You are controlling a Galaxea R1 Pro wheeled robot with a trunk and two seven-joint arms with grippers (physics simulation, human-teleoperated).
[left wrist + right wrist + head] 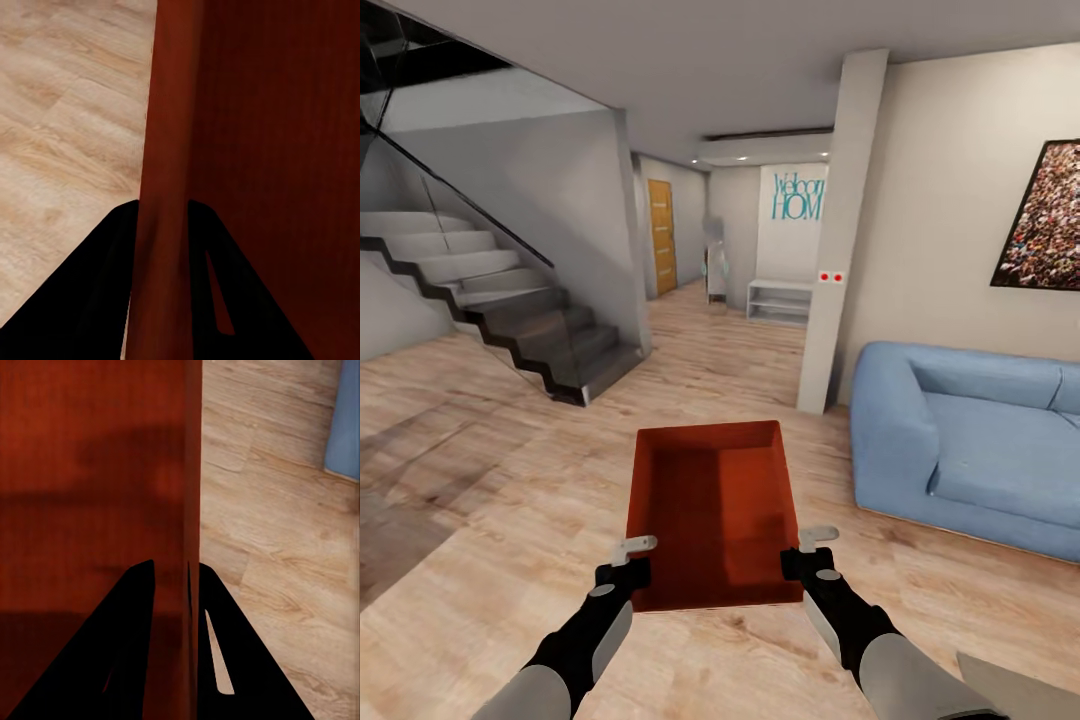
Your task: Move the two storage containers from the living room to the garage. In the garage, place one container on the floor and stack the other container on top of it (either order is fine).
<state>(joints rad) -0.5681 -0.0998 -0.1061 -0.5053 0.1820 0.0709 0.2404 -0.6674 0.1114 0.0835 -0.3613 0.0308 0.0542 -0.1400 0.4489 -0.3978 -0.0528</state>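
One orange-red open-top storage container (715, 510) hangs level in front of me above the living room's wood plank floor (490, 500). My left gripper (632, 552) is shut on its left wall near the near corner. My right gripper (815, 545) is shut on its right wall. In the left wrist view the dark fingers (90, 285) of the left gripper (161, 217) clamp the ribbed wall of the container (262, 112). The right wrist view shows the right gripper (176, 568) pinching the wall of the container (90, 472). The other container and the garage are out of view.
A blue sofa (970, 440) stands at the right, close to the bin. A white pillar (840, 230) rises ahead right, and a dark staircase (520, 310) at the left. Between them a hallway leads to a wooden door (662, 235) and a white shelf (780, 300).
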